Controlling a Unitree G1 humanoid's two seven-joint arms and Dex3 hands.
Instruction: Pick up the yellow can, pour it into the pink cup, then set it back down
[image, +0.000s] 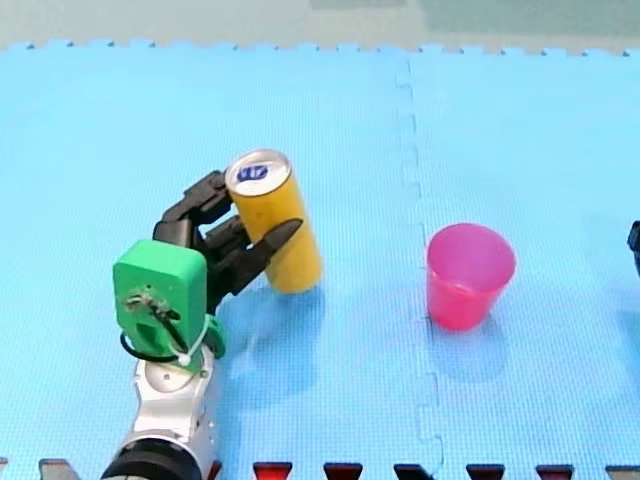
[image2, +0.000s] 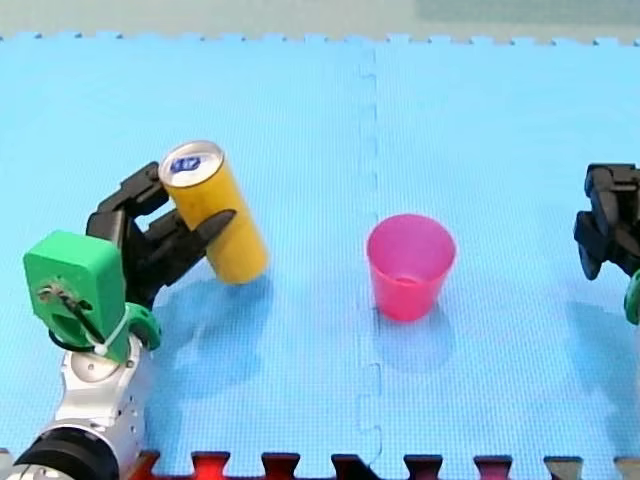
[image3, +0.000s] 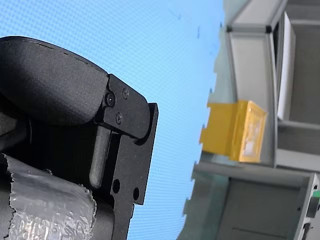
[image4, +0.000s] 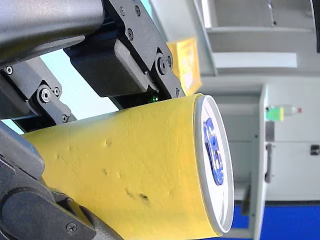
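While the left hand (image: 222, 240) clamps its fingers (image: 275, 242) mid-body round the tilted yellow can (image: 285, 205), likely light, slick and easily dented, the pink cup (image: 469, 275) stands well beyond them, with the right hand (image2: 610, 225) farther out.

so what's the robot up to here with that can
The robot's left hand has its fingers closed around the yellow can above the blue foam mat. The can is tilted, its top leaning away from the pink cup, which stands upright and apart, off to the robot's right. The pouring is already over. The right hand is out by the mat's right side, holding nothing.
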